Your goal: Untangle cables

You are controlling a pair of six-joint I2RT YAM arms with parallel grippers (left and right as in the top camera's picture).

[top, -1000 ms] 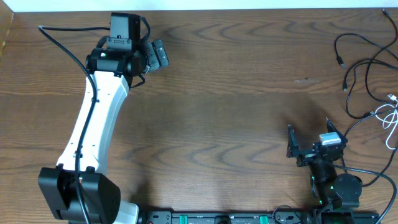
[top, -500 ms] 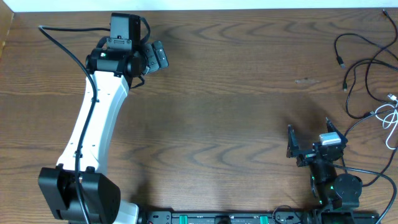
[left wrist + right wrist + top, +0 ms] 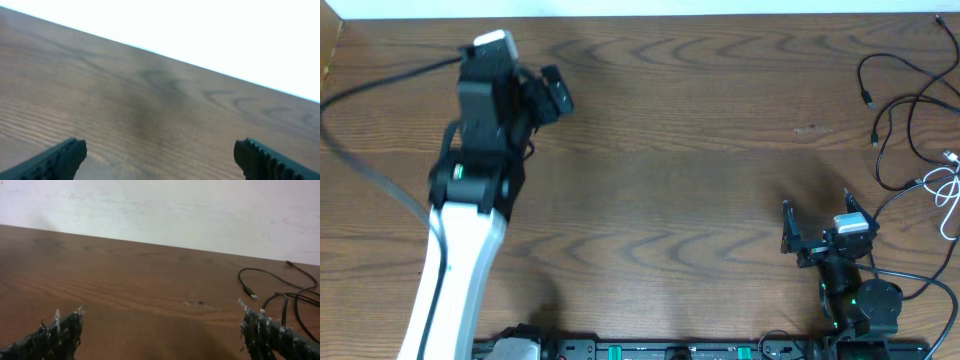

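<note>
The cables [image 3: 908,112] lie in a loose tangle at the table's far right: several thin black cords with small plugs and one white cord [image 3: 949,186] below them. The right wrist view shows the black cords [image 3: 282,287] and a plug [image 3: 251,294] at the right, beyond the right finger. My right gripper [image 3: 817,222] is open and empty, well above bare wood left of the tangle; it also shows in the right wrist view [image 3: 162,330]. My left gripper [image 3: 550,95] is at the far left, well away from the cables, open and empty [image 3: 160,155] over bare wood.
The brown wooden table [image 3: 680,180] ends at a white wall along the far edge. The right arm's base [image 3: 865,305] stands at the front right. A black rail [image 3: 650,350] runs along the front edge. The left arm's white link [image 3: 460,250] crosses the left side.
The left arm has swung and risen toward the camera, its gripper shifting slightly left. The right arm and the cables have not moved.
</note>
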